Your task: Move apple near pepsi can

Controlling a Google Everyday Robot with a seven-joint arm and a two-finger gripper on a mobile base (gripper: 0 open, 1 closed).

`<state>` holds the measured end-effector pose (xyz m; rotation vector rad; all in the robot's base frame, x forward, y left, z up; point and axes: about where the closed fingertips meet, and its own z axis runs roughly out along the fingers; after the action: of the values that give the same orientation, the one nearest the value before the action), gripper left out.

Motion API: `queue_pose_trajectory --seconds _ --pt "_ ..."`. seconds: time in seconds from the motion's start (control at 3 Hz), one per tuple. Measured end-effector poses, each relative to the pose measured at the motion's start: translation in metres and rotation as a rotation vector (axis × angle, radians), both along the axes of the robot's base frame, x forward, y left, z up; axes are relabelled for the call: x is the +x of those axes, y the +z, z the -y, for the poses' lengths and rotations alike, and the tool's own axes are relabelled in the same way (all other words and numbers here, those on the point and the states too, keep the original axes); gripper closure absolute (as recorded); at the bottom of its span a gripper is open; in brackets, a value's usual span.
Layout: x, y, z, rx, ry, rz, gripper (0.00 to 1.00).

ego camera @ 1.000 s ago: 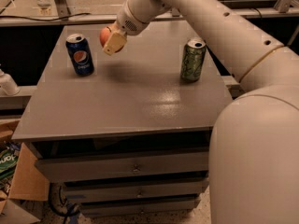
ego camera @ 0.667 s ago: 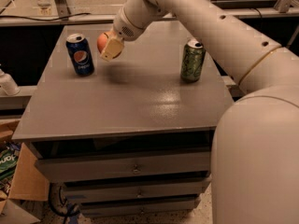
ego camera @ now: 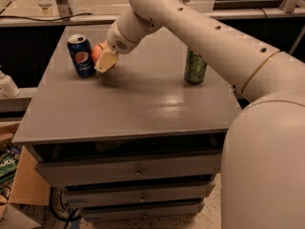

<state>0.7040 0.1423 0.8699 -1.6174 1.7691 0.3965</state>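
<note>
The pepsi can [ego camera: 80,55] is dark blue with a round logo and a silver top. It stands upright at the back left of the grey table [ego camera: 133,104]. My gripper [ego camera: 104,58] is just right of the can, low over the tabletop, and is shut on the apple [ego camera: 97,53]. The apple is red-orange and mostly hidden by the cream fingers [ego camera: 106,61]; only its left side shows, almost touching the can. My arm reaches in from the upper right.
A green can [ego camera: 195,67] stands upright at the right of the table, partly behind my arm. Drawers sit under the tabletop. A cardboard box [ego camera: 19,185] lies on the floor at the lower left. A white object [ego camera: 7,84] is at the left edge.
My gripper has carried the apple left and down, from mid-air right of the pepsi can to just beside it near the tabletop.
</note>
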Motion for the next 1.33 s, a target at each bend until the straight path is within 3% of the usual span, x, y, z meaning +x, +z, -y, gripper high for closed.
queue_pose_trajectory --seconds 0.67,1.0,1.33 --pt "-0.017 -0.038 -0.023 -0.039 0.036 0.004 1.00" --pt "-0.017 -0.037 -0.023 -0.040 0.036 0.004 1.00" --pt "-0.017 -0.036 -0.023 -0.040 0.036 0.004 0.82"
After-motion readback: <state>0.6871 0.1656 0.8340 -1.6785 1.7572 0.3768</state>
